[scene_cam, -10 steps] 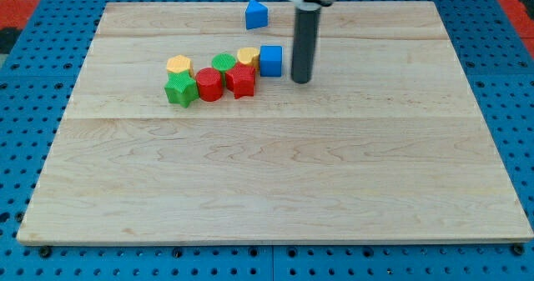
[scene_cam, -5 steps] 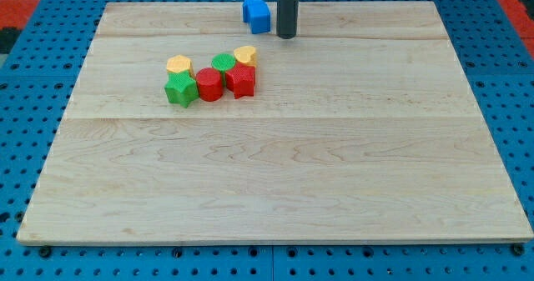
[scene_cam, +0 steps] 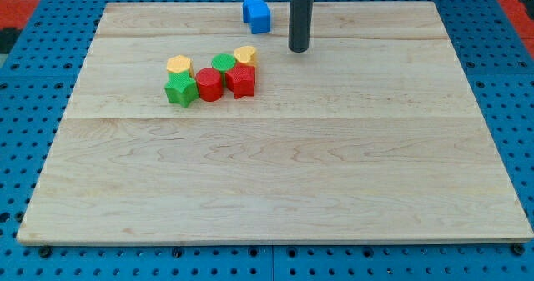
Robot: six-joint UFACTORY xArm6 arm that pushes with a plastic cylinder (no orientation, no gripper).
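Note:
My tip (scene_cam: 299,50) rests on the wooden board (scene_cam: 275,173) near the view's top, touching no block. Nearest to it are two blue blocks (scene_cam: 257,13), pressed together up and to its left; their shapes run into one another. Lower left lies a tight cluster: a yellow block (scene_cam: 246,55), a green block (scene_cam: 224,62), a yellow hexagon-like block (scene_cam: 178,64), a green star-like block (scene_cam: 180,90), a red cylinder (scene_cam: 209,85) and a red star-like block (scene_cam: 241,80). The yellow block at the cluster's right end is the closest of these to the tip.
The board lies on a blue pegboard surface (scene_cam: 517,106) that surrounds it. A red patch (scene_cam: 21,2) shows in the view's top left corner.
The blue cube beside the cluster was pushed toward the view's top and now sits against the other blue block. The tip then drew back right and slightly down.

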